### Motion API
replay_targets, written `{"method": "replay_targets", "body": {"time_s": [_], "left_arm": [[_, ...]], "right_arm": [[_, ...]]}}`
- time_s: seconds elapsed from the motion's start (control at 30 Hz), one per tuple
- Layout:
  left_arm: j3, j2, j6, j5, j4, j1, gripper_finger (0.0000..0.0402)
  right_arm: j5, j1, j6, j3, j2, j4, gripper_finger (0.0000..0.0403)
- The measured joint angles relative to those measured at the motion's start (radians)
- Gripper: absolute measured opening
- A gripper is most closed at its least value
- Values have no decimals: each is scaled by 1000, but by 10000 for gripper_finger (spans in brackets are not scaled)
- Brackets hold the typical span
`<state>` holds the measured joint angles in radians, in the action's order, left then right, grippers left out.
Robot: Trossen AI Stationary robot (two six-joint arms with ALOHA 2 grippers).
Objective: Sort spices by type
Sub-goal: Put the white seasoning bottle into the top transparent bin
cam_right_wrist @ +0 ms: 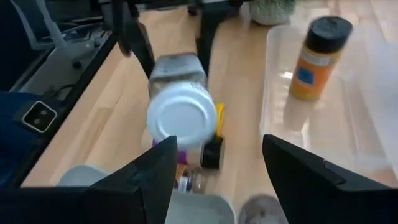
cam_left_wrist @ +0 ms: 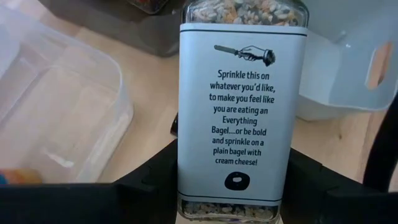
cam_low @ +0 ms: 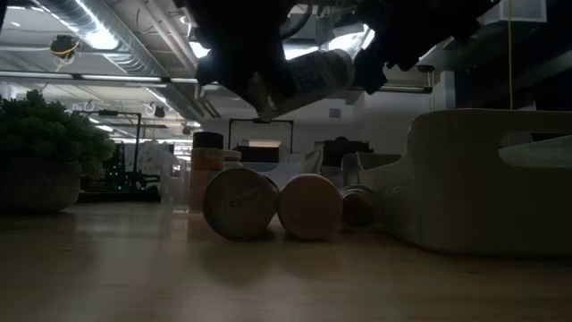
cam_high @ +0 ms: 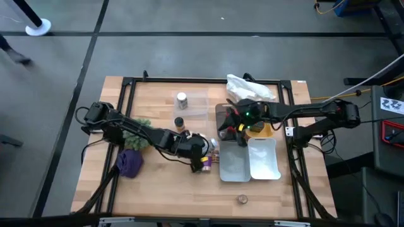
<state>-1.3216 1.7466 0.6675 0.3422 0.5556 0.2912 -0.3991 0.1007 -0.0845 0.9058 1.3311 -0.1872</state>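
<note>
A: Two arms meet over the tabletop [cam_high: 158, 189]; the left gripper [cam_left_wrist: 233, 186] has its jaws clamped on a bagel-seasoning jar [cam_left_wrist: 242, 106], lifted just beside the grey tray [cam_high: 233, 170].

B: And the right gripper [cam_right_wrist: 214, 168]?

A: Jaws apart, facing the jar's white cap [cam_right_wrist: 181, 118]. Best carried level, clear of the tins [cam_low: 273, 206] lying below, I'd judge. An orange dark-capped jar [cam_right_wrist: 317, 56] stands in the clear bin.
</note>
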Motion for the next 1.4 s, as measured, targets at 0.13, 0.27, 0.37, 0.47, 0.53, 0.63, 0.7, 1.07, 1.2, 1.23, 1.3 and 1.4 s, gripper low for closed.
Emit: {"method": "replay_targets", "body": {"time_s": [0.13, 0.27, 0.37, 0.47, 0.53, 0.63, 0.7, 1.07, 1.2, 1.23, 1.3, 1.4], "left_arm": [[0, 0, -39, -2, -24, -14, 185], [1, 0, -72, -8, -25, -16, 184], [2, 1, -83, -15, -30, -16, 183], [2, 1, -100, -17, -33, -15, 184], [2, 1, -104, -22, -40, -9, 185], [2, 1, -108, -25, -49, -5, 183], [2, 1, -108, -25, -48, -3, 183], [0, 1, -103, -24, -52, -3, 183], [0, 1, -96, -21, -56, -3, 184], [0, 1, -96, -21, -61, -3, 184], [0, 1, -100, -20, -76, -3, 183], [0, 1, -104, -13, -100, -4, 183]], "right_arm": [[25, -55, 3, 0, 29, 58, 237], [54, -92, 31, 0, 44, 64, 237], [59, -112, 32, 0, 46, 64, 237], [63, -128, 34, 0, 46, 61, 237], [41, -133, 42, 0, 46, 57, 237], [-4, -132, 79, 0, 46, 55, 237], [-13, -133, 82, 0, 47, 46, 237], [-32, -133, 114, 0, 47, 12, 237], [-14, -133, 134, 0, 47, 12, 237], [-14, -133, 136, 0, 47, 12, 237], [-17, -134, 137, 0, 47, 11, 237], [-20, -135, 145, 0, 47, 12, 237]]}}
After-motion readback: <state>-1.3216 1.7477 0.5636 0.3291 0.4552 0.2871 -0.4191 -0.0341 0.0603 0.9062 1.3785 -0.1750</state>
